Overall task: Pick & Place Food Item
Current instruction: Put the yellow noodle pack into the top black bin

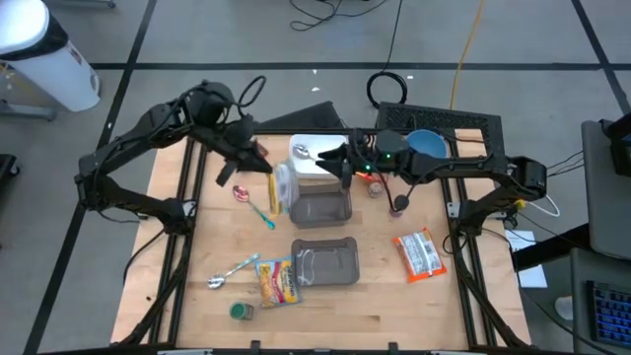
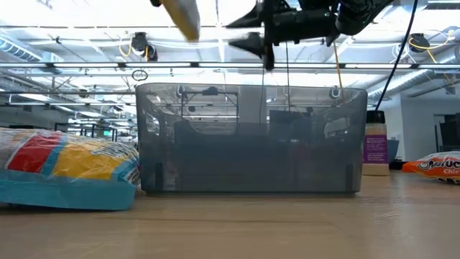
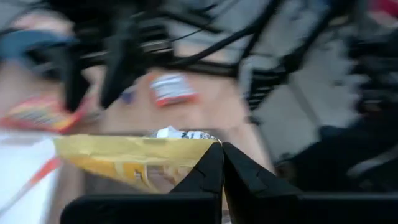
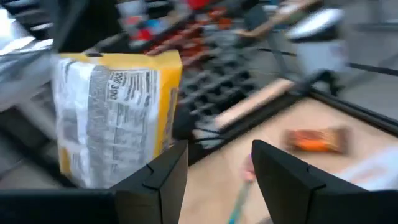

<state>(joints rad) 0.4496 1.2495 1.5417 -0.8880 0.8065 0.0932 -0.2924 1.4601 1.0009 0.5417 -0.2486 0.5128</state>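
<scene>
A yellow and white food bag (image 1: 280,187) hangs above the table, lifted clear, beside the left end of a clear grey container (image 1: 321,205). My left gripper (image 1: 259,165) is shut on it. The right wrist view shows the bag's printed white face (image 4: 112,118); the low view shows it high up (image 2: 182,16). My right gripper (image 1: 334,158) is open and holds nothing. It hovers over the container's far side, pointing toward the bag. A second grey container (image 1: 325,262) stands nearer the front edge. My left gripper pinches the bag's edge near one corner (image 3: 208,148) between its two shut fingers (image 3: 239,177). The fingers slant down from the table's far left side. The bag hangs below them, clear of the table and the container.
A white box (image 1: 317,148) and a blue bowl (image 1: 426,144) stand at the back. An orange snack bag (image 1: 419,254) lies at the right, a yellow-red bag (image 1: 279,282) in front. Spoons (image 1: 232,271), a teal spoon (image 1: 262,210), a green lid (image 1: 241,312) and a small bottle (image 1: 376,187) lie about.
</scene>
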